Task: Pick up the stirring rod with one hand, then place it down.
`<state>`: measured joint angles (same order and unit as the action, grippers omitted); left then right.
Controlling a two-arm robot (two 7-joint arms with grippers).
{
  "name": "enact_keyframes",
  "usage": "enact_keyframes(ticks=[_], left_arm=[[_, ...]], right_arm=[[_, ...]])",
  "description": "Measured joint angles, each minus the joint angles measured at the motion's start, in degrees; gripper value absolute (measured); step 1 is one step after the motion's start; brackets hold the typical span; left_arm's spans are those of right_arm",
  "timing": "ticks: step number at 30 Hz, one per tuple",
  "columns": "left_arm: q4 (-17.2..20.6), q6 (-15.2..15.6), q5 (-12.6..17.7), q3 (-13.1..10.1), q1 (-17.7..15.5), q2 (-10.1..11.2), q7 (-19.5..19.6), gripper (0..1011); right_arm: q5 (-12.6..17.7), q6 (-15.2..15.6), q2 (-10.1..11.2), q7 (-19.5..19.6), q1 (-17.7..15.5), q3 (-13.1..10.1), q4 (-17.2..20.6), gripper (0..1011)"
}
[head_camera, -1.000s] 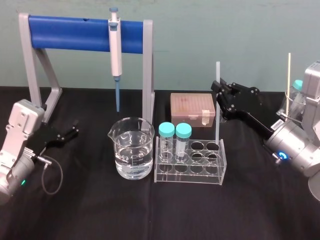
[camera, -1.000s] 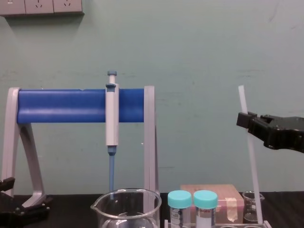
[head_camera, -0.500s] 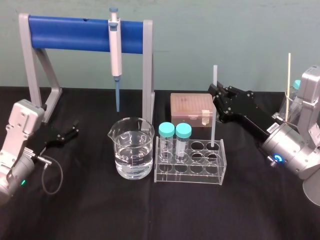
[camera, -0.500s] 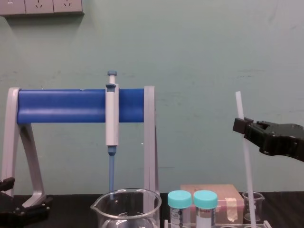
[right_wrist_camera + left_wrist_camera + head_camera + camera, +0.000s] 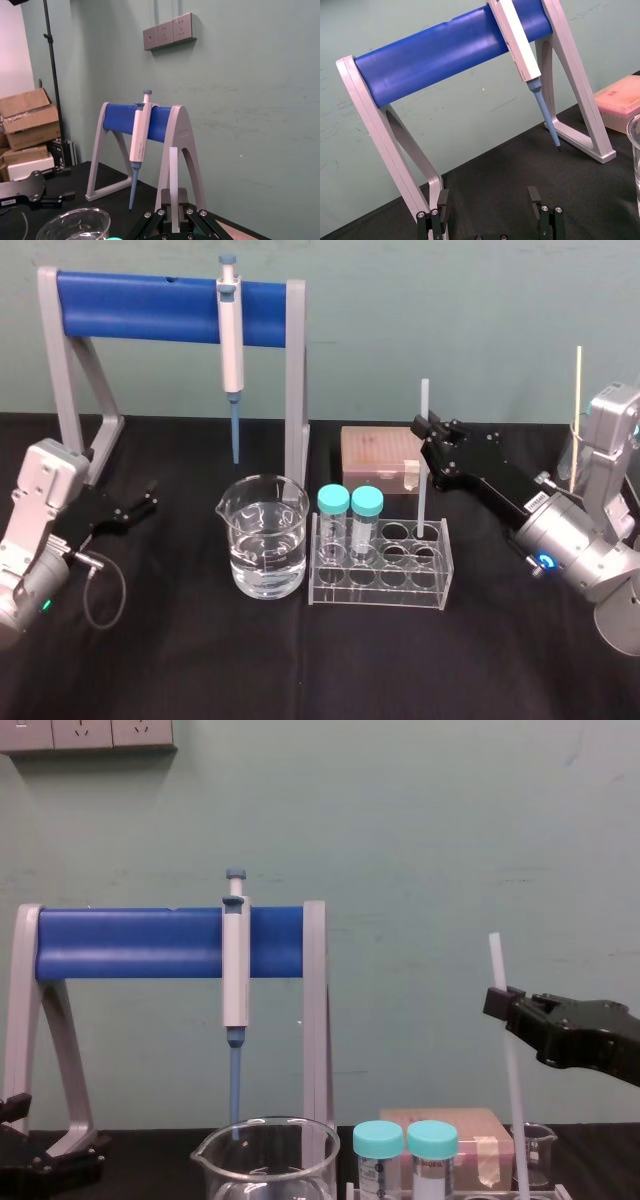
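You face a pale green wall (image 5: 400,820) with a row of white sockets (image 5: 85,733) high on the left. A black cloth (image 5: 300,660) covers the table. Far to the left, cardboard boxes (image 5: 27,117) are stacked beside a dark pole (image 5: 52,75).

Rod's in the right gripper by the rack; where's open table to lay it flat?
The widest bare cloth is the near strip in front of the beaker and tube rack. A smaller patch lies between the left gripper and the beaker. Crowded: around the rack, tip box and right gripper holding the stirring rod.
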<state>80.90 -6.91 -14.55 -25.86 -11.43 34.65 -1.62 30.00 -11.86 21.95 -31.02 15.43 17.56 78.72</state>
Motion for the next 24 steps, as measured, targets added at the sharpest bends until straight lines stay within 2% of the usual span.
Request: enact_keyframes(ticks=[24], left_arm=[[0.0, 0.0, 0.0, 0.0, 0.0, 0.0, 0.0, 1000]], right_arm=[[-2.8, 1.2, -1.5, 1.0, 1.2, 1.0, -5.0, 78]])
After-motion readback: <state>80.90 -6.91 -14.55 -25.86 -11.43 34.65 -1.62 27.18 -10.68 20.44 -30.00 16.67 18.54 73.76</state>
